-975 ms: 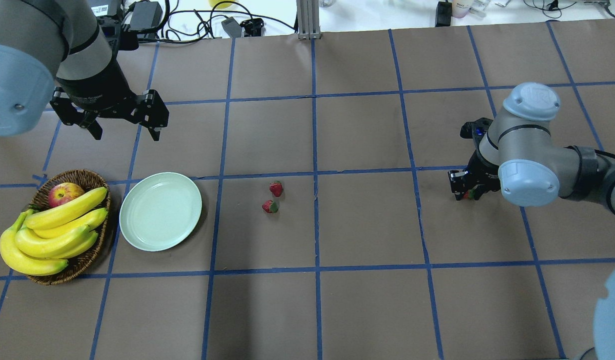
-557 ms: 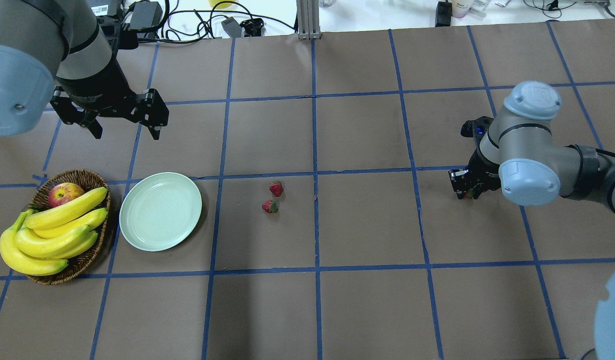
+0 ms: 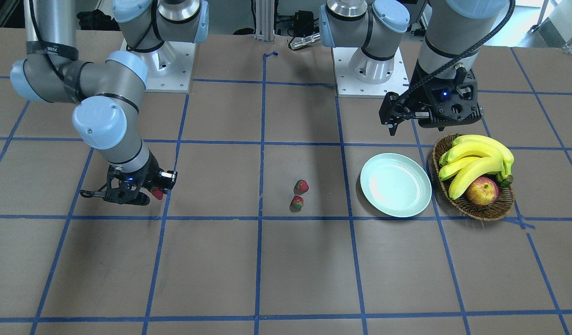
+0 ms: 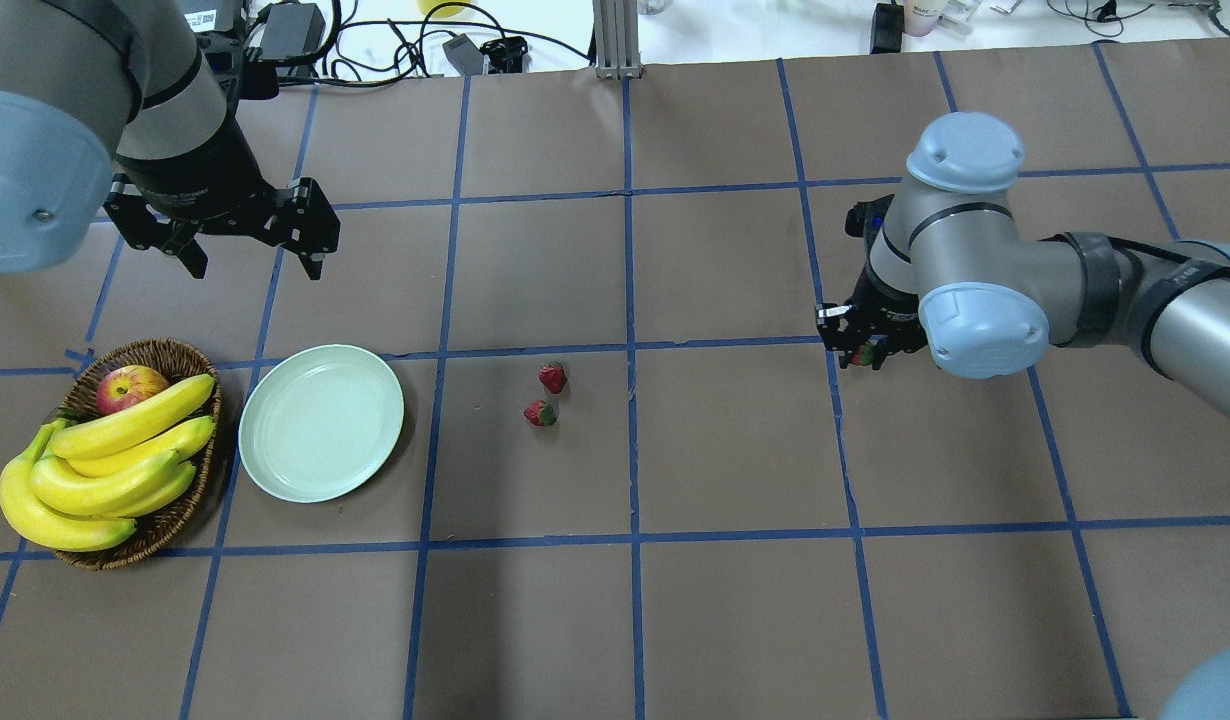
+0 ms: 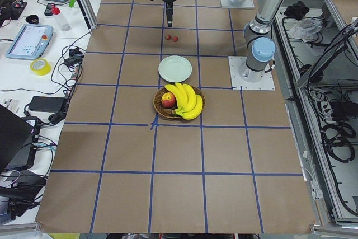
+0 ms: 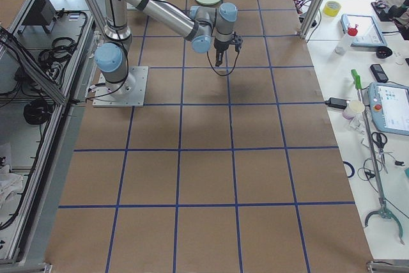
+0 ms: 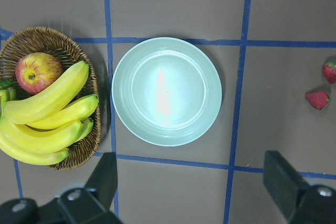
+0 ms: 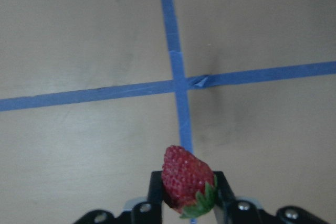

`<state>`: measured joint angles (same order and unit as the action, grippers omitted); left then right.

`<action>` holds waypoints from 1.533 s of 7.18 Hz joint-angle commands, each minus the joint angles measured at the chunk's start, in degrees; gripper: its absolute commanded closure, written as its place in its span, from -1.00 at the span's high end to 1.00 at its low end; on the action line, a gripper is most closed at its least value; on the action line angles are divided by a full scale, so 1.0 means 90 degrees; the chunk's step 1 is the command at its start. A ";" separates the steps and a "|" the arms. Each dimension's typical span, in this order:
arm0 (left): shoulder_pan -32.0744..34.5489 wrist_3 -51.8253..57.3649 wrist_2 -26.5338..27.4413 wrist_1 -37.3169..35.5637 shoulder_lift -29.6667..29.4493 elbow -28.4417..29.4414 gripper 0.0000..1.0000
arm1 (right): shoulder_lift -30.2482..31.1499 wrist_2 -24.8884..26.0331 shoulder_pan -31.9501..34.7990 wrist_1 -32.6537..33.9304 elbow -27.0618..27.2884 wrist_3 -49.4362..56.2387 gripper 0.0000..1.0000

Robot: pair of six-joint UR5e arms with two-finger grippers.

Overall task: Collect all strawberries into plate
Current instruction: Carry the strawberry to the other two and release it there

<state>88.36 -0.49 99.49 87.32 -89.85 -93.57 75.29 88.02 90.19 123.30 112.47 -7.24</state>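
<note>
Nothing is on the plate [image 4: 321,422] yet, so the job is at its first step. One of the three berries is in hand. The right gripper [image 4: 862,353] has its fingers clamped on the held strawberry [image 8: 185,178], with the green cap toward the gripper body. In the wrist view it looks lifted clear of the table [image 4: 735,450].

Seen from overhead, that berry is well apart from the plate, out at 3 o'clock from it. The two loose strawberries [image 4: 552,377] lie on the brown paper between them, near each other, the second at about 7 o'clock of the first. What is left, as I judge it, is to carry the held one across toward 9 o'clock and release it over the plate. The other two then have to be fetched.

The left gripper [image 4: 255,255] hangs with its fingers spread wide and holds nothing, at about 11 o'clock from the plate. Its wrist camera looks straight down on the plate.

The plate is bare. The basket [image 4: 160,347], just beside the plate at its 9 o'clock, holds bananas [image 4: 125,440]. An apple [image 4: 130,387] sits near the basket's 12 o'clock edge. No berry shows in the basket.
</note>
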 commanded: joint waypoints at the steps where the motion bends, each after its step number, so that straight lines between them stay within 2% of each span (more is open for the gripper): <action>1: 0.0016 -0.0013 -0.0010 -0.0005 -0.0007 -0.0004 1.00 | -0.0055 -0.0462 0.1193 0.0078 -0.0142 -0.1919 -1.00; 4: 0.0026 -0.0014 -0.0010 -0.0005 -0.0007 -0.0004 1.00 | -0.0814 -0.1125 0.2464 0.0292 -0.0961 -0.3147 -0.99; 6: 0.0026 -0.0013 0.0000 0.0004 -0.0007 -0.0004 1.00 | -0.1187 -0.1331 0.2644 0.0643 -0.1060 -0.3384 -0.77; 7: 0.0026 -0.0013 0.0000 0.0004 -0.0007 -0.0013 1.00 | -0.1295 -0.1565 0.2645 0.0810 -0.1070 -0.3375 -0.76; 8: 0.0026 -0.0023 -0.0010 0.0014 -0.0007 -0.0013 1.00 | -0.1344 -0.1586 0.2645 0.0821 -0.1080 -0.3375 -0.64; 10: 0.0026 -0.0062 -0.0010 -0.0044 0.0003 -0.0082 1.00 | -0.1412 -0.1635 0.2645 0.0851 -0.1090 -0.3385 0.26; 11: 0.0026 -0.0062 -0.0010 -0.0141 -0.0007 -0.0091 1.00 | -0.1413 -0.1645 0.2645 0.0851 -0.1090 -0.3375 0.37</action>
<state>88.59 -0.99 99.41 86.82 -89.86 -94.26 62.76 73.40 113.99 130.88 102.70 -37.65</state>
